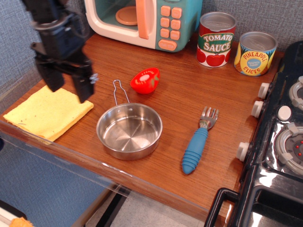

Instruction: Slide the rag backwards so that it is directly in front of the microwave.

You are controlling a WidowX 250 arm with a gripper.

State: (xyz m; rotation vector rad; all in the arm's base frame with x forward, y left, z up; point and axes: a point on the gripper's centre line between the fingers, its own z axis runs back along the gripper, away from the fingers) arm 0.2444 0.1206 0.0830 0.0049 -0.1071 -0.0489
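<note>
The pale yellow rag [45,113] lies flat at the front left corner of the wooden counter. The toy microwave [144,21] stands at the back, cream body, teal front, pink handle, tan plate inside. My black gripper [69,86] hangs over the rag's far edge with its two fingers spread wide and nothing between them. Its tips are near the cloth; I cannot tell whether they touch it.
A steel pan [129,131] sits right of the rag, its wire handle pointing back. A red toy tomato half lies behind it. A blue-handled fork [196,146], a tomato sauce can [216,39], a pineapple can [255,53] and a toy stove [279,142] are to the right.
</note>
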